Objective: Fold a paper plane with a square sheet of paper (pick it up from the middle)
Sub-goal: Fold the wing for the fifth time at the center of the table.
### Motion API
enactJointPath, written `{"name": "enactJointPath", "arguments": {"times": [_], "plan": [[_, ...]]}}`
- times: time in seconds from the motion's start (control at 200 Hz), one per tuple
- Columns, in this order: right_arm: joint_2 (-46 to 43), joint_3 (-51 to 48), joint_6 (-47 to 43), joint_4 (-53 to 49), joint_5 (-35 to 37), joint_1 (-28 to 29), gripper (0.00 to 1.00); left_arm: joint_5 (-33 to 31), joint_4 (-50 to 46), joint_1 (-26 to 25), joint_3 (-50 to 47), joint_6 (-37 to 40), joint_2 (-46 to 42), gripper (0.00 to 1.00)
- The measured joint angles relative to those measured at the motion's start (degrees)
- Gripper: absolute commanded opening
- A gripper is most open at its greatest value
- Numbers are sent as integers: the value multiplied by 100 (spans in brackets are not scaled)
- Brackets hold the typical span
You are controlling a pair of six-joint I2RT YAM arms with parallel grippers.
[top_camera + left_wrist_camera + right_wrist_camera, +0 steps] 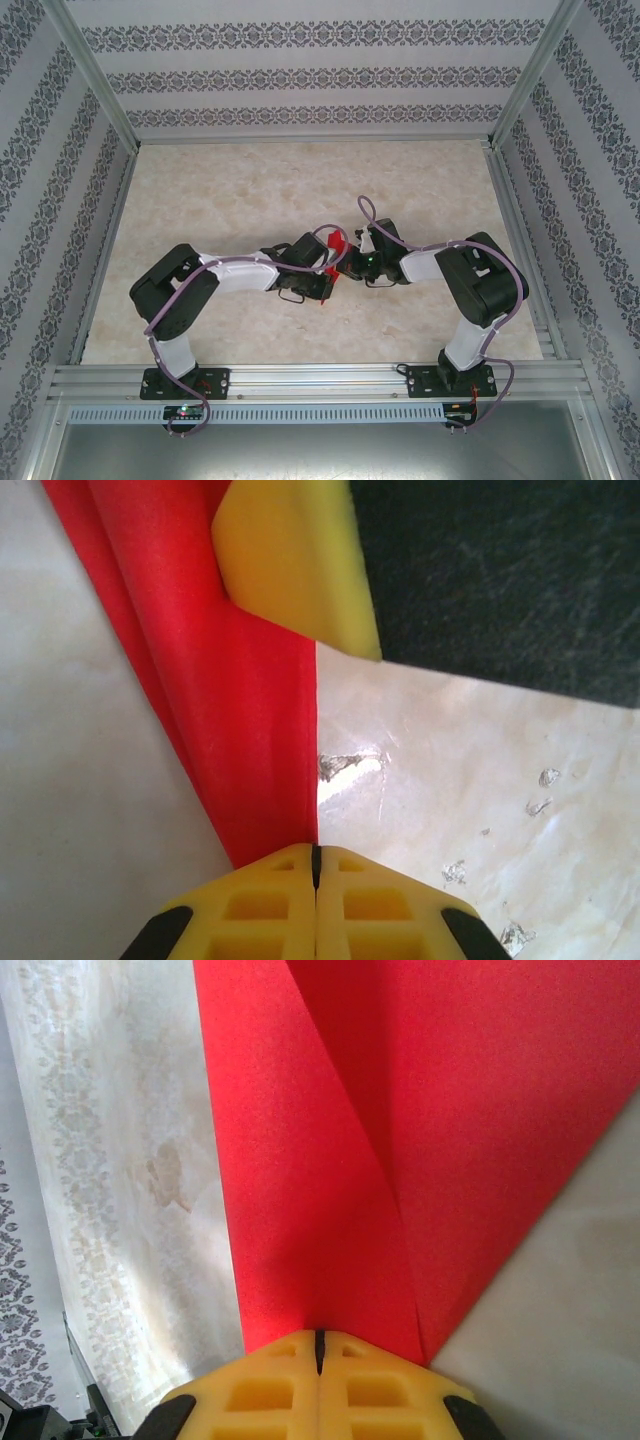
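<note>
The two arms are facing each other over the middle of the table, sharing the red sheet of paper. The left gripper is pressing down on one folded edge. The right gripper is pressing down on another part. Two grippers are probably pressing the sheet against the table, so a crease can be made neat.

I counted two arms, the left arm and the right arm, two tools, the left tool and the right tool, one red sheet of paper and one table.
</note>
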Motion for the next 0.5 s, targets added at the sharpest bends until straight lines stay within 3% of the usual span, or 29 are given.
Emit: {"name": "enactJointPath", "arguments": {"times": [0.5], "plan": [[0, 22, -76, -76, 2, 0, 4, 219, 822, -24, -656, -310, -271, 9]]}}
